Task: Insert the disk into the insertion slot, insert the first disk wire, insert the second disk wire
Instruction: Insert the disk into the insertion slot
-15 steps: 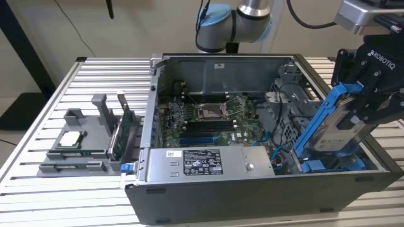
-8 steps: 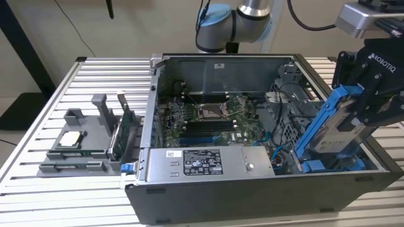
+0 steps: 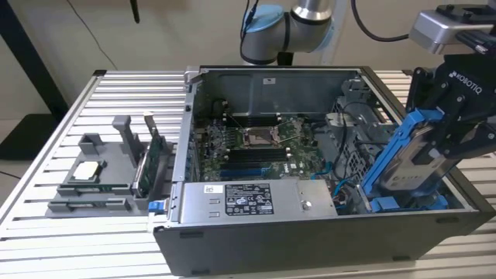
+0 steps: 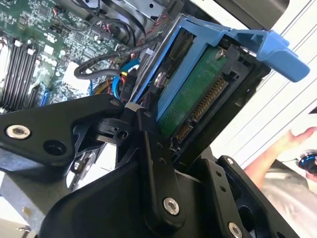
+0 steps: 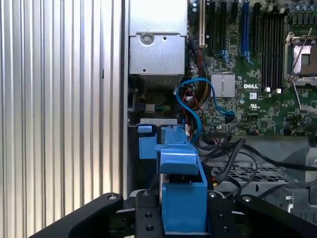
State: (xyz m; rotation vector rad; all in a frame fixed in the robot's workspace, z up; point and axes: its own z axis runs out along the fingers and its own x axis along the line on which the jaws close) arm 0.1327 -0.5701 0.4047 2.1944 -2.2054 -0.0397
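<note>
My gripper (image 3: 440, 144) is shut on the disk (image 3: 403, 167), a silver-grey drive in a bright blue carrier. The disk hangs tilted, with its lower end over the insertion slot (image 3: 407, 203), the blue-railed bay at the case's corner on the exterior view's right. The second wrist view shows the disk's green underside (image 4: 194, 93) with its connector row, clamped between the black fingers (image 4: 150, 148). In the first wrist view the carrier's blue end (image 5: 181, 191) sits between the fingers, above the slot's blue tabs (image 5: 146, 144). Blue and black wires (image 5: 199, 101) lie loose beside the bay.
The open computer case (image 3: 310, 244) stands on a slatted metal table (image 3: 116, 93). Inside are the motherboard (image 3: 263, 145) and a silver power supply (image 3: 256, 199). A grey fixture with a green circuit card (image 3: 148, 160) sits at the exterior view's left. A person's hand (image 4: 297, 141) is nearby.
</note>
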